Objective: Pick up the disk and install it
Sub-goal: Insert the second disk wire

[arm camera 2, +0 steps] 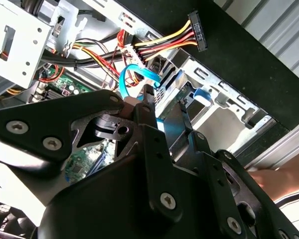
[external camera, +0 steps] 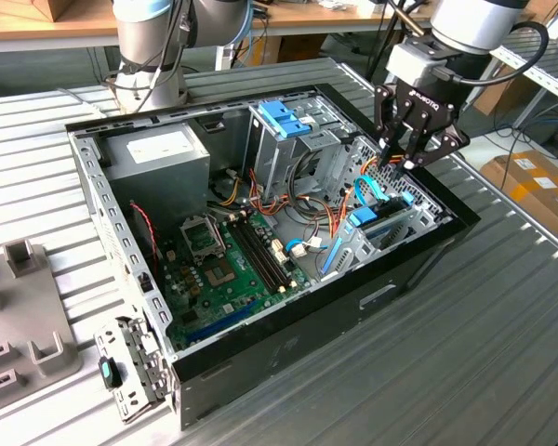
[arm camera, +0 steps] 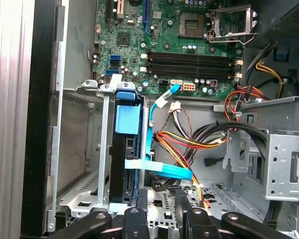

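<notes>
**Disk stands on edge in its bay, just below my hand**

Disk (arm camera: 125, 164), a dark drive held between bright blue side rails, sits upright in a metal bay (arm camera: 84, 149) at the edge of the open computer case (external camera: 288, 344). In the first wrist view its long axis runs straight away from my hand (arm camera: 159, 219), toward the green motherboard (arm camera: 179, 45). A blue tab caps its far end, and a flat blue ribbon cable (arm camera: 159, 169) crosses its near part.

My hand hovers above that corner of the case, on the exterior view's right (external camera: 411, 153). The disk lies directly beneath it and slightly to one side, close but apart; I judge nothing is between my fingers. The fingers (external camera: 392, 147) stand a little apart, empty, pointing down into the case.

Bundles of red, yellow and black wires (arm camera: 189, 142) lie just beside the bay. The case rests on a ribbed metal worktop (external camera: 502, 316).
</notes>
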You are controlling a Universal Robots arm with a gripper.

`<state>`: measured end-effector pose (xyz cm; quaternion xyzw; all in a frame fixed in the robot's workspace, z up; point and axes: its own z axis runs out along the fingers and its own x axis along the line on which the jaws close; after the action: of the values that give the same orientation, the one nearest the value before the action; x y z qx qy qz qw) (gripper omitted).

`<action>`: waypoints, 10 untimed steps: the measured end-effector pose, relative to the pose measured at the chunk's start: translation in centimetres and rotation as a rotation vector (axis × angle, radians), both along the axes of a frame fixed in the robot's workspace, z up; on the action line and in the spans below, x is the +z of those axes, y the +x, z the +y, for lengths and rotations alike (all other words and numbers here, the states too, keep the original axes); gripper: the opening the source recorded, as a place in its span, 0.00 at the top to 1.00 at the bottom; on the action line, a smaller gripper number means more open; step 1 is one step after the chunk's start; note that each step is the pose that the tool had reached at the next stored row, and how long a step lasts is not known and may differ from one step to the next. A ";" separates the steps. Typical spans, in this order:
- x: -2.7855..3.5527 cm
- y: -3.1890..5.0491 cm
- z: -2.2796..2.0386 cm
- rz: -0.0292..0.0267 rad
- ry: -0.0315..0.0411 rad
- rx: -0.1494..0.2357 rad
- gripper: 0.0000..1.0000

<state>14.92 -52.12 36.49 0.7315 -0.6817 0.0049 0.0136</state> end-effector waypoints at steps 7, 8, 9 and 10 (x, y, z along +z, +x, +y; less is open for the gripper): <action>0.01 0.08 0.02 0.0000 -0.0001 0.024 0.64; 0.00 0.08 0.02 0.0000 0.0000 0.024 0.64; 0.00 0.08 0.02 0.0000 -0.0001 0.024 0.64; 0.00 0.08 0.02 0.0000 0.0000 0.024 0.64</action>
<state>15.00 -52.10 36.50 0.7398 -0.6727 0.0051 0.0135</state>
